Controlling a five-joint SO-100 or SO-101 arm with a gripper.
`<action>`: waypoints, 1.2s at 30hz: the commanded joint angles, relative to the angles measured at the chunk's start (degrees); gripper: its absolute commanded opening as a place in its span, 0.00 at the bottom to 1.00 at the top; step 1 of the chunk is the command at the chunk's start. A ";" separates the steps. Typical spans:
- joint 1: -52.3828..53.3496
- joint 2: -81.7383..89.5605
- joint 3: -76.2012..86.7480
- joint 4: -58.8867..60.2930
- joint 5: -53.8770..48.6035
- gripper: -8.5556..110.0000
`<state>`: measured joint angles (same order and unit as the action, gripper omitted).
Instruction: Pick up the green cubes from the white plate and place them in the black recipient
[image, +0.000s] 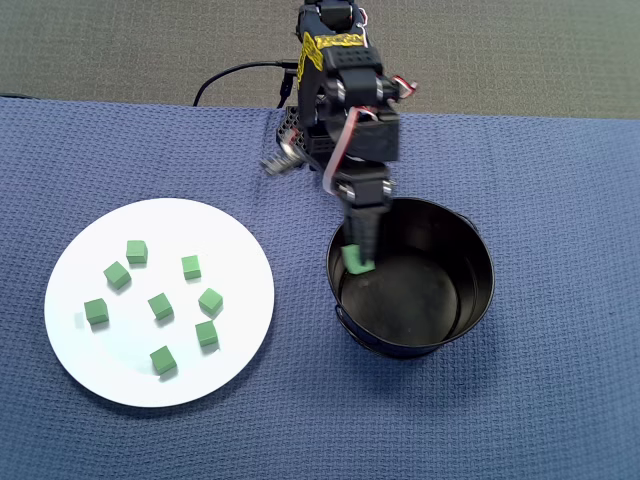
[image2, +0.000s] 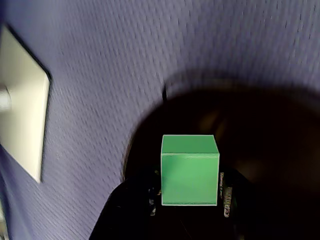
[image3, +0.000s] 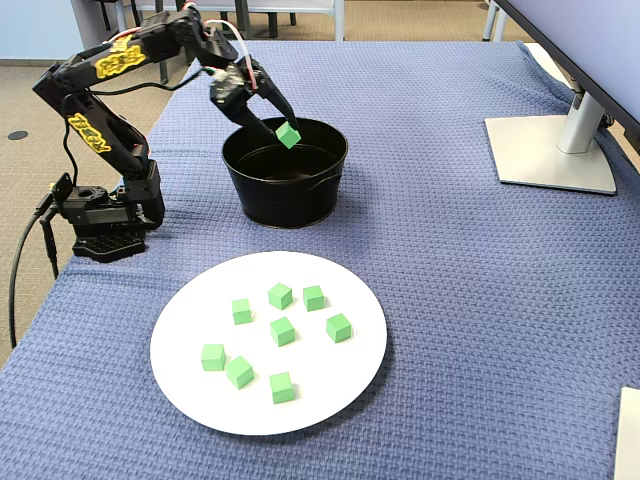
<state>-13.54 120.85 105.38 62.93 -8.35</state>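
Overhead view shows the gripper (image: 358, 262) hanging over the black pot (image: 470, 300), near its rim on the arm's side. Its jaws are shut tight on one green cube (image: 356, 259). In the wrist view that held cube (image2: 189, 170) sits right between the two fingers (image2: 150, 192), with the dark pot (image2: 260, 140) just below it. Off to one side of the jaws, well apart from them, the white plate (image3: 190, 380) lies on the blue cloth (image3: 480, 300). Eight more green cubes (image3: 283, 331) rest on the plate, spread out and not touching each other.
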 joint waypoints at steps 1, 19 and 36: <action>-8.26 -1.32 -3.60 -2.64 2.64 0.07; -0.88 -0.70 -8.88 6.24 -3.78 0.39; 39.90 -24.43 -11.51 0.88 -13.71 0.43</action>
<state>21.62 101.25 96.24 67.15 -19.51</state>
